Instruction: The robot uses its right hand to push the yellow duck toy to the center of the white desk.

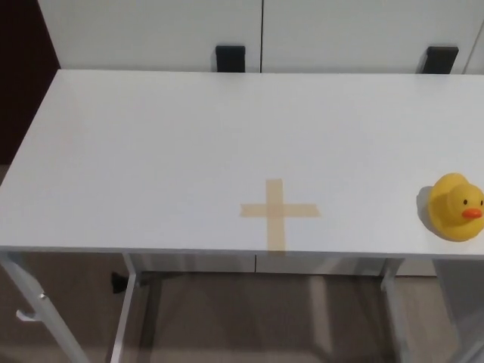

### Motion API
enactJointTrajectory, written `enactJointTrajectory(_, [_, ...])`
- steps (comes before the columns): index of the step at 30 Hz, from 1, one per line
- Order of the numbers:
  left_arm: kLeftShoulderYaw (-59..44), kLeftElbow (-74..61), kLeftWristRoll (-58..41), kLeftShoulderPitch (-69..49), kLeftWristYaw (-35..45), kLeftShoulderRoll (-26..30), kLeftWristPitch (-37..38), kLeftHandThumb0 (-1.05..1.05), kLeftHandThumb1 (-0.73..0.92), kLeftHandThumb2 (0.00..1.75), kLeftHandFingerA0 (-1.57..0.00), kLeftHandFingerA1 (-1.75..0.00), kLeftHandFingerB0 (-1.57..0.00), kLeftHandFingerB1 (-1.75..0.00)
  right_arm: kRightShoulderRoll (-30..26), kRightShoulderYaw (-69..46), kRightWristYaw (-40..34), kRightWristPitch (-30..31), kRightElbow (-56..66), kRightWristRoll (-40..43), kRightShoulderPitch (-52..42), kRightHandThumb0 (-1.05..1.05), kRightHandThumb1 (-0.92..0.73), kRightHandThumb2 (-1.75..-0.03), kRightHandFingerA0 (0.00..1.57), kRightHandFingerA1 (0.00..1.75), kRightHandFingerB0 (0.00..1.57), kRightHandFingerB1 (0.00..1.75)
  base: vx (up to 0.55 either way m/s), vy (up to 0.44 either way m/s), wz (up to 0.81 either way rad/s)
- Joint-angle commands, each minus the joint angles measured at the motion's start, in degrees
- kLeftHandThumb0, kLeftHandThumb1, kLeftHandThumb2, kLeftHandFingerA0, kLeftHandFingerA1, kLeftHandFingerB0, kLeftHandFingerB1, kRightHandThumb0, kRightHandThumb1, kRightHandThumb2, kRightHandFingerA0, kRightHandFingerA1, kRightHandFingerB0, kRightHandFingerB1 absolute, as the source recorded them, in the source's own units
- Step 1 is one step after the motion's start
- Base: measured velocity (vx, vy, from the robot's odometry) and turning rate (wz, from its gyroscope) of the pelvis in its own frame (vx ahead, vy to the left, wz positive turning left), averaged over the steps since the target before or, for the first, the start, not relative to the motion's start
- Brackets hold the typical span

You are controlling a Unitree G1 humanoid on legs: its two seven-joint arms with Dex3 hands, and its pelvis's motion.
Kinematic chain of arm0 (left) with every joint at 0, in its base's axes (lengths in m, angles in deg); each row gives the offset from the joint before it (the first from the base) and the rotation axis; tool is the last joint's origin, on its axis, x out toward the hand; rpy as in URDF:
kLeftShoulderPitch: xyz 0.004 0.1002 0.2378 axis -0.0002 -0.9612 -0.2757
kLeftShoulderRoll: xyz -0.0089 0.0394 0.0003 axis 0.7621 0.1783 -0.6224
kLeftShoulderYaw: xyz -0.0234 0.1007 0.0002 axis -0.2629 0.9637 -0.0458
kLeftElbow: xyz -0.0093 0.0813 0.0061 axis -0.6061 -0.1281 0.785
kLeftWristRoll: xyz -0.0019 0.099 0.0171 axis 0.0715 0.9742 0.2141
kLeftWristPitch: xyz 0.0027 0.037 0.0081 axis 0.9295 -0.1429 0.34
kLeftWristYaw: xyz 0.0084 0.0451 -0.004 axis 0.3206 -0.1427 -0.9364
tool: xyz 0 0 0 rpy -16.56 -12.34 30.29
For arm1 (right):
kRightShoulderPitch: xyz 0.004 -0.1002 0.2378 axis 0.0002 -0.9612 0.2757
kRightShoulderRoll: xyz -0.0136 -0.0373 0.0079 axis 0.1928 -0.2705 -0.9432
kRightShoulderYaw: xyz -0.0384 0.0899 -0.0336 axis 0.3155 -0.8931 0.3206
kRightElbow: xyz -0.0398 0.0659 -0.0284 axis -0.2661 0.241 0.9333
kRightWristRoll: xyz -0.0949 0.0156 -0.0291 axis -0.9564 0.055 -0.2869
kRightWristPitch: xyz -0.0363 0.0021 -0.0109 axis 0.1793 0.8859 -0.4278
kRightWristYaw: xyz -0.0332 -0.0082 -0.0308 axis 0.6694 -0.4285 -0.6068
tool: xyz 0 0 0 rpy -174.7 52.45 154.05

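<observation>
Duck waits at the right edge, push not yet begun.

The yellow duck [454,207] stands upright on the white tabletop [151,151], close to the right edge and near the front edge, its orange beak turned to the right. A cross of tan tape [277,212] marks the middle, well apart from the duck, to its left. No hand of the robot is in view, so I cannot say if the fingers are apart or together. To do the push well, I think the right hand should come down on the outer side of the duck, low on the body, and slide it slowly left toward the cross, because a high or fast push may tip the light toy or send it off the front edge.
</observation>
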Motion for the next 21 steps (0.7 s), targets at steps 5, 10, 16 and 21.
enactJointTrajectory(5, [-0.52, 1.35, -0.77, 0.35, -0.16, 0.94, 0.67, -0.17, 0.65, 0.73, -0.86, -0.89, -0.86, -0.95, -0.91, -6.71, 0.53, -2.98, 0.56, 6.95, 2.76, -0.57, -0.33, -0.9, 0.45, 0.74, 0.26, 0.62, 0.0, 0.0, 0.0])
enactJointTrajectory(10, [-0.83, 0.94, -1.11, 0.25, -0.55, 0.58, 0.85, -0.16, 0.66, 0.76, -0.9, -0.93, -0.89, -0.98, -2.82, -8.66, -2.51, 3.2, 6.5, 7.39, 6.01, -0.71, -0.62, -0.6, 0.15, 0.73, 0.1, 0.6, 0.0, 0.0, 0.0])
enactJointTrajectory(16, [-1.2, 1.19, -1.37, 0.78, 0.0, 0.75, 0.55, -0.15, 0.64, 0.78, -0.9, -0.94, -0.9, -0.97, -5.92, -8.41, -4.9, 6.56, 9.97, 6.16, 12.68, -0.75, -0.7, -0.61, 0.27, 0.68, 0.16, 0.55, 0.0, 0.0, 0.0])
enactJointTrajectory(21, [-0.89, 1.27, -0.82, 0.59, 0.12, 0.72, 1.21, -0.15, 0.6, 0.83, -0.91, -0.94, -0.91, -0.98, -6.41, -4.19, -3.87, 6.37, 17.39, 3.11, 16.34, -0.64, -0.81, -0.65, 0.4, 0.41, 0.32, 0.31, 0.0, 0.0, 0.0])
